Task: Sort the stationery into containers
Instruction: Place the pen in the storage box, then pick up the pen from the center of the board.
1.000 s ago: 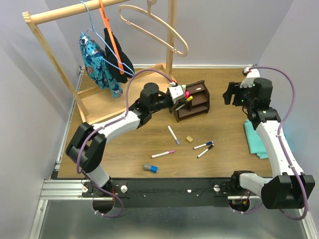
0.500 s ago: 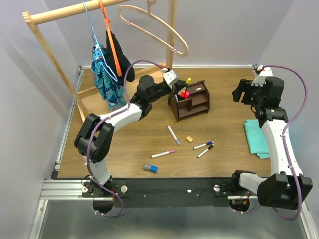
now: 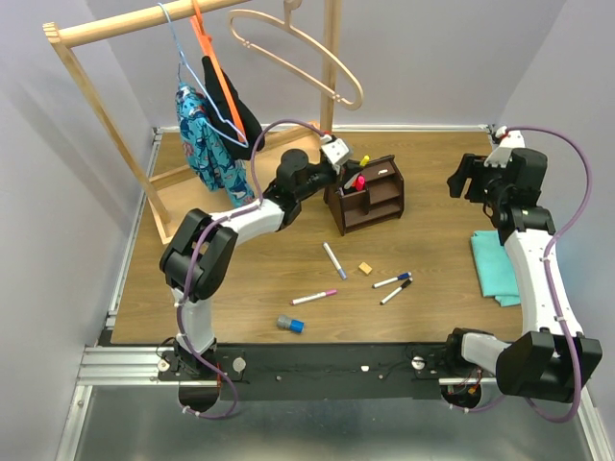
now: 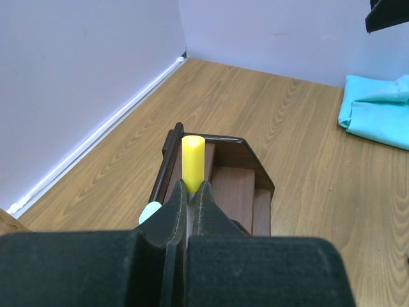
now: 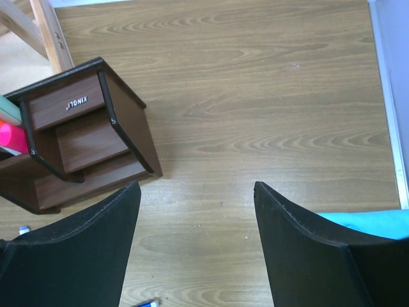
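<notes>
We note: left hand [image 4: 190,192] clenches yellow-capped pen [image 4: 193,160], dark brown wooden organiser [image 4: 233,188] just beneath; right hand [image 5: 196,187] released. Four thin white markers [image 3: 333,260], tan cube [image 3: 365,268], grey-blue cylinder [image 3: 290,325] unsorted.

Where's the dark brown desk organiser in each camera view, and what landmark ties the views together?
Top external: the desk organiser sits mid-table, towards the back.
Left wrist: centre, just beyond the left gripper, which pinches a yellow-tipped pen.
Right wrist: upper left.
Shared landmark: the teal cloth.
</notes>
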Tool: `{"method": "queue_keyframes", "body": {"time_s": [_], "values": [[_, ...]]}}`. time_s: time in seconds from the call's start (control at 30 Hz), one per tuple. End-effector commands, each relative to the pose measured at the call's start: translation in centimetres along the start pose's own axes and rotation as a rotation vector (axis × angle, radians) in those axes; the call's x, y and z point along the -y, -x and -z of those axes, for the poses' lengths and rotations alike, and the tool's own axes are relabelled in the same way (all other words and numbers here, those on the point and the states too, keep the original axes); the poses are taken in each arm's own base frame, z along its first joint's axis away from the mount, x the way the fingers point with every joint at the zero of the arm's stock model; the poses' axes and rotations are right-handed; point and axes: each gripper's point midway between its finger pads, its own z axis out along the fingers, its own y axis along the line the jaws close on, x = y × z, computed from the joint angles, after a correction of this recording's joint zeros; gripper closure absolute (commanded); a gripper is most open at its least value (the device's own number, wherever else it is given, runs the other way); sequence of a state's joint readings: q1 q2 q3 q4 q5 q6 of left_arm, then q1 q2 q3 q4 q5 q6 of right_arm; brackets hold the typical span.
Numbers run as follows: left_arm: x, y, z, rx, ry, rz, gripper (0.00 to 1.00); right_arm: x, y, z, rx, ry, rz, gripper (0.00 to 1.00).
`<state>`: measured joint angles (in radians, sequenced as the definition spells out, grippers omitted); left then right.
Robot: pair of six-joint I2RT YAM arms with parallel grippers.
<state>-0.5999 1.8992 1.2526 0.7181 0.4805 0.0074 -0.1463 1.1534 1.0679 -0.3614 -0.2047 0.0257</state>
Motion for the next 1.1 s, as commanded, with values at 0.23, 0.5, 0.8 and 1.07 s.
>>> {"method": "queue_keyframes", "body": {"time_s": [0.23, 0.5, 0.8, 1.07], "values": [[2.1, -2.9, 1.2, -0.042, 0.042, -0.026, 1.0, -0.6, -2.0, -0.2, -0.027, 0.041, -0.049, 0.21], [1.6, -3.3, 2.5, -0.064, 0.178, -0.046, 0.73, -0.9, -1.9, 0.3, -0.016, 0.048, -0.052, 0.21], [0.7, -0.1, 3.8, -0.075, 0.264, -0.169, 0.2, -1.2, -1.6, 0.6, 0.013, 0.061, -0.066, 0.21], [6.0, 4.4, 9.0, -0.155, 0.072, -0.163, 0.15, -2.8, -2.8, 1.4, 0.022, 0.142, -0.062, 0.21]]}}
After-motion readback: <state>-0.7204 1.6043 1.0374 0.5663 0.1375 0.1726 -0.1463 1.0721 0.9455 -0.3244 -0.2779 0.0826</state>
